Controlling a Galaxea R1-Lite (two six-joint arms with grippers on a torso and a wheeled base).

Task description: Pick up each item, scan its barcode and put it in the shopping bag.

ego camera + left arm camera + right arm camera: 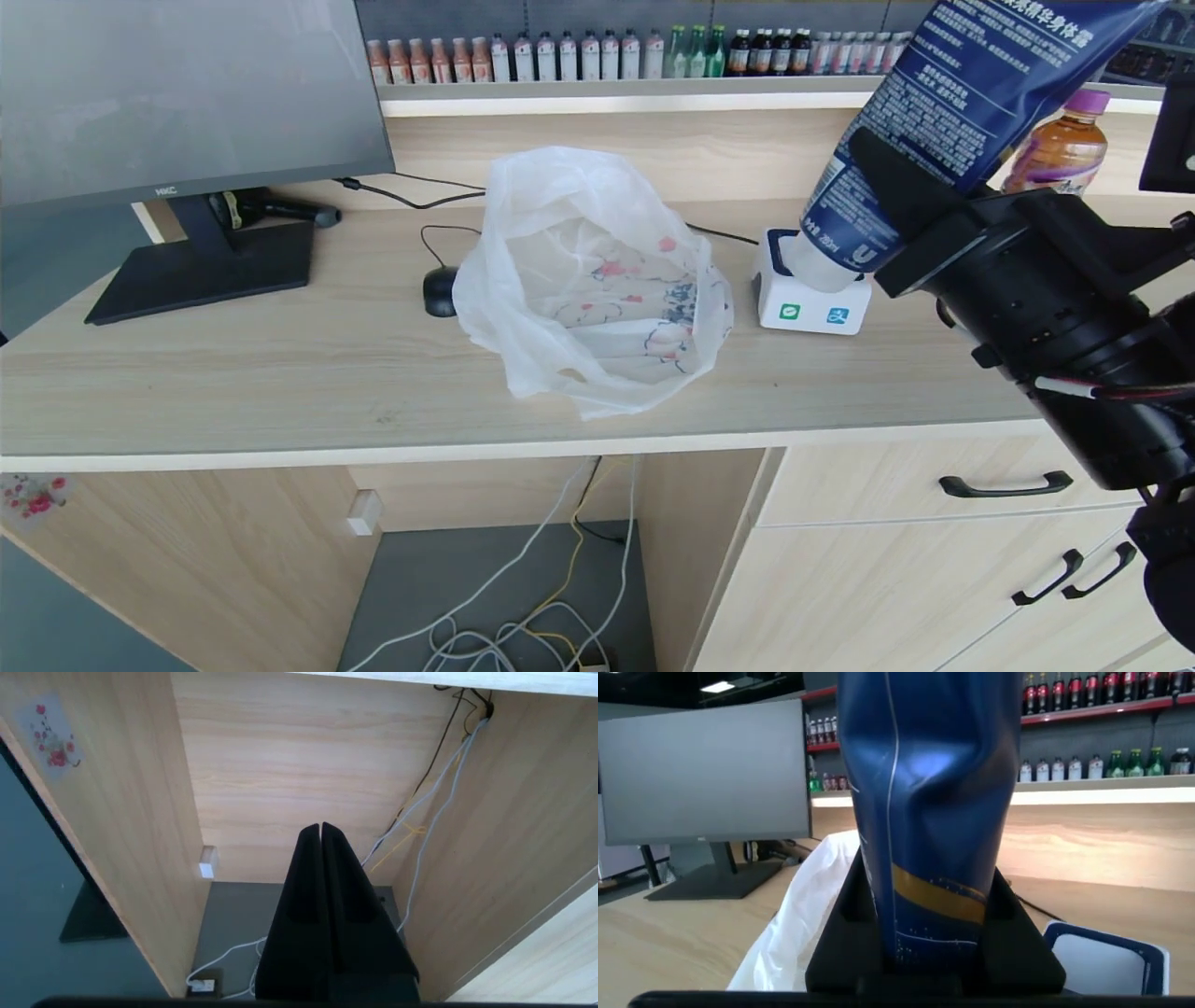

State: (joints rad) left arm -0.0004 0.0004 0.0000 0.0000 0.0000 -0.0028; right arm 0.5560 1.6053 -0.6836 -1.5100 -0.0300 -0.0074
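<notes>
My right gripper is shut on a large blue tube with a white cap, held tilted with the cap end down just over the white barcode scanner box on the counter. The right wrist view has the blue tube pinched between the fingers, the scanner below it. The white plastic shopping bag stands open in the middle of the counter, with red and blue print on it. My left gripper is shut and holds nothing, down in front of the counter, facing the knee space.
A monitor on its stand sits at the counter's left, a black mouse beside the bag. A purple-capped drink bottle stands at the back right. Cables hang under the counter. Drawers lie below on the right.
</notes>
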